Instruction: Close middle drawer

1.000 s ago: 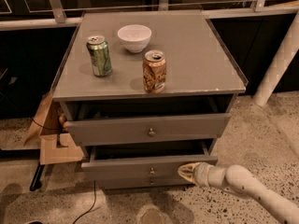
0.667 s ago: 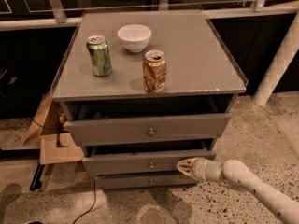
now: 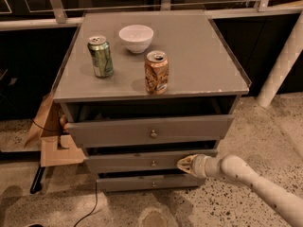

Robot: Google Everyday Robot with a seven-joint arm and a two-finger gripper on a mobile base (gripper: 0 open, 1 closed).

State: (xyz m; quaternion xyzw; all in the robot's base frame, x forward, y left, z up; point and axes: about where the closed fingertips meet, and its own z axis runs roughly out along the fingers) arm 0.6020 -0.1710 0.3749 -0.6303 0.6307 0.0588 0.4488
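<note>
The middle drawer (image 3: 123, 162) is the grey panel with a small brass knob (image 3: 153, 163), second from the top in the grey cabinet (image 3: 199, 56). It sticks out only slightly, less than the top drawer (image 3: 113, 132) above it. My gripper (image 3: 183, 163) is at the right part of the middle drawer's face, its tip touching the panel, fingers together and holding nothing. My white arm (image 3: 251, 181) reaches in from the lower right.
The top drawer stands partly open. The bottom drawer (image 3: 132, 182) is the slimmest. On the cabinet top stand a green can (image 3: 101, 56), a white bowl (image 3: 136, 38) and an orange can (image 3: 156, 72). A cardboard box (image 3: 54, 150) sits at the left, a white post (image 3: 284, 60) at the right.
The middle drawer has slid back into the cabinet, from well pulled out to nearly flush. My gripper has moved forward with it, staying against its face.
</note>
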